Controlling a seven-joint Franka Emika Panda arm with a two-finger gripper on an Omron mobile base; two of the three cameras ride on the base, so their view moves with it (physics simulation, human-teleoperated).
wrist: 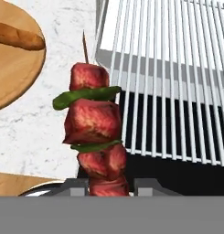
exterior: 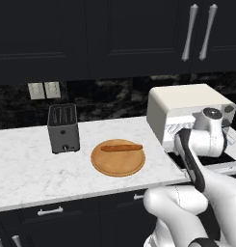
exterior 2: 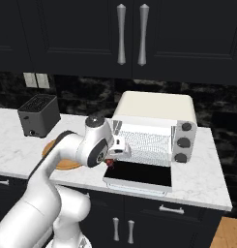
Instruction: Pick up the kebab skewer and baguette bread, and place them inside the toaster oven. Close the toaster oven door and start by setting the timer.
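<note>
Nearest: my two dark finger tips clamp my gripper (wrist: 111, 187) on the red-brown, green-peppered kebab skewer (wrist: 93, 130) | axis: points ahead along my hand | silver wire rack (wrist: 177, 77) of the cream-white toaster oven (exterior 2: 156, 128): just beside it, rightward | orange-brown baguette (exterior: 121, 147): on round wooden board.

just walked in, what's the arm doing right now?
The gripper is shut on the kebab skewer, holding it at the mouth of the toaster oven, whose door hangs open with the wire rack just ahead. The baguette bread lies on the round wooden board.
</note>
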